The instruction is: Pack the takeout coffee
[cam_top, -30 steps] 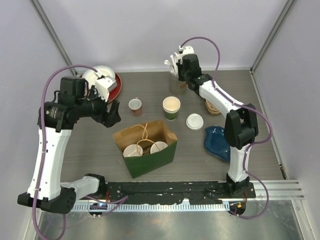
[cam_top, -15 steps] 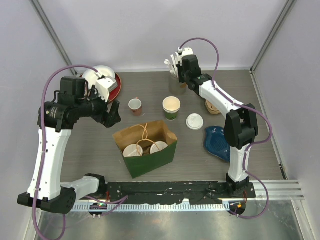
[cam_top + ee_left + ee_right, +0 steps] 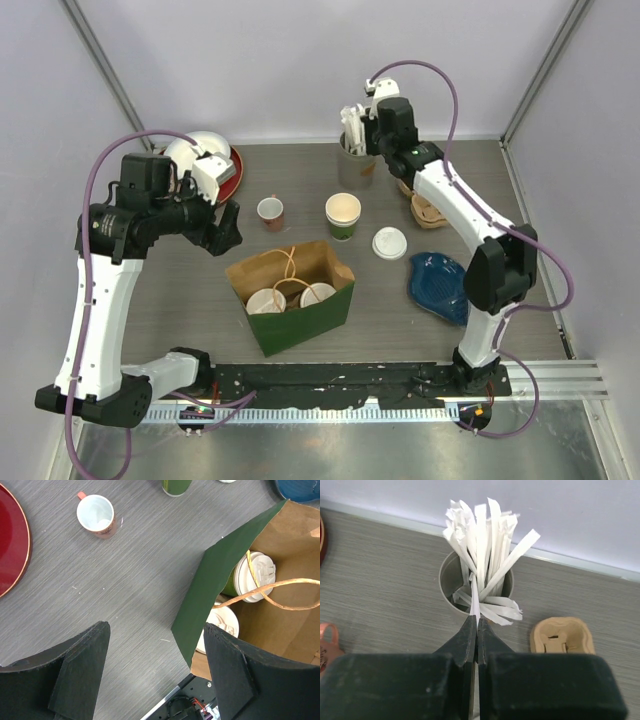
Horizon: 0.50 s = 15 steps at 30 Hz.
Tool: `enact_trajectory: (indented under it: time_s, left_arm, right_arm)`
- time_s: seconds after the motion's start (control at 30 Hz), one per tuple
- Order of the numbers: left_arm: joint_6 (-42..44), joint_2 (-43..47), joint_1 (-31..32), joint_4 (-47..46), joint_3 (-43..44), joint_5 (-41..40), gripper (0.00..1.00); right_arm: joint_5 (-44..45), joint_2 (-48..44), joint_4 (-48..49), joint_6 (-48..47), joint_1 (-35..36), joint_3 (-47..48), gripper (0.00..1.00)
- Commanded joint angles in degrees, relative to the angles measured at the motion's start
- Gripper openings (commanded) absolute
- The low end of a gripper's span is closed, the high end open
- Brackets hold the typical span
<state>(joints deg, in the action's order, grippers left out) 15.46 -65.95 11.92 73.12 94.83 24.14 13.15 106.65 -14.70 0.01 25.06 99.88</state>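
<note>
1. Right gripper [image 3: 477, 624]: clenched tight on one paper-wrapped straw [image 3: 475, 605], with the straw's upper end lost between the fingers.
2. Held at a grey holder cup [image 3: 448, 582] by the table's far edge, which is crammed with more wrapped straws. Seen from overhead, the fingertips are masked by the wrist.
3. Left gripper [image 3: 155, 627]: spread wide and grasping nothing. Poised over bare tabletop [image 3: 125, 585], just left of the green paper bag [image 3: 200, 605], without touching it.
4. Inside the bag: two lidded green cups [image 3: 265, 570], side by side. The nearer one is mostly masked by the bag's wall, with only a slice of white lid visible.
5. Outside the bag: one open green cup [image 3: 343, 215], upright just behind it, and a loose white lid [image 3: 390, 243] lying apart to the right. In the left wrist view only the cup's base shows, cut by the top edge.
6. Elsewhere:
   - a small red-and-white cup [image 3: 270, 212] left of the open cup
   - a red plate [image 3: 235, 175] bearing a white bowl [image 3: 195, 148], partly behind the left arm
   - a moulded cardboard carrier [image 3: 562, 635]
   - a blue object [image 3: 440, 285], too indistinct to name
</note>
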Motion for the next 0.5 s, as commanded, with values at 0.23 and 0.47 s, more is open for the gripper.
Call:
enact_trajectory:
  time_s: [0.23,0.47]
  left_arm:
    - [0.62,1.26,-0.32,-1.31,-1.13,1.43,0.8]
    - [0.53,1.7,-0.32,-1.75,-1.31,0.65,0.8]
  right_arm:
    - [0.21,-12.78,-5.69,-4.4,-0.01,3.04,0.01]
    - [-8.47,-15.94,-15.69,-5.19,-0.1,10.33,0.01]
